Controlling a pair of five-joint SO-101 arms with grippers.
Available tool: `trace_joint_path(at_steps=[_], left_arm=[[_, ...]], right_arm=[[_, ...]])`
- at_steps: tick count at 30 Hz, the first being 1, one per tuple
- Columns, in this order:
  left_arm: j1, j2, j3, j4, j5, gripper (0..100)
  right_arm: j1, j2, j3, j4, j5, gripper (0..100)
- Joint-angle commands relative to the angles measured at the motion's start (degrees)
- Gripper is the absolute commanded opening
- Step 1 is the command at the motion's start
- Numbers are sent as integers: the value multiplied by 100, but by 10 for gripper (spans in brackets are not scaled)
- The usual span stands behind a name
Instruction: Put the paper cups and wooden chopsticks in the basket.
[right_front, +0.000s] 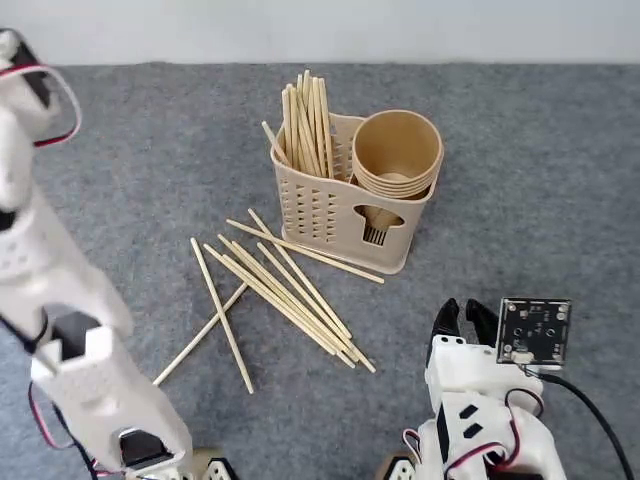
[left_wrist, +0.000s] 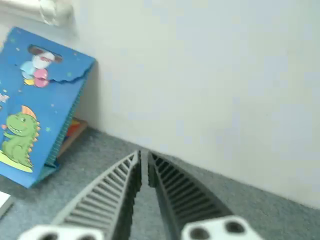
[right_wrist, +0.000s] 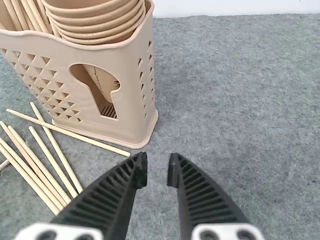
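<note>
We see a beige slotted basket (right_front: 335, 215) on a grey carpet (right_front: 520, 200). Inside it stand stacked paper cups (right_front: 397, 150) and a bundle of wooden chopsticks (right_front: 305, 120). Loose chopsticks (right_front: 285, 290) lie fanned just in front of the basket. The right gripper (right_wrist: 157, 167) points at the basket from nearby, its fingers slightly apart and empty. The left gripper (left_wrist: 144, 159), facing away from the basket, has its fingers together.

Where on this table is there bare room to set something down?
Widest free patch: the mat right of the basket, down to the right pincer. Also bare: the strip behind the basket, and the stretch between basket and left arm. Crowded: in front of the basket, where loose chopsticks lie fanned.
</note>
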Motion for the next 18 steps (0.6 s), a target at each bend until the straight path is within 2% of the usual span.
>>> trace_joint_path(at_steps=[1,4,9,18], left_arm=[[-167,-967,1174,132,-123,15],[-176,-1767,2923,123,-132,15],[-158,-3262,5727,88,-149,14],[-334,-5363,9033,26,-264,14]], right_arm=[[-541,365,-53,-163,53,102],[-1059,954,-255,-207,35,78],[-1534,2167,-747,-514,62,21],[-2563,3503,-932,-1358,70,20]])
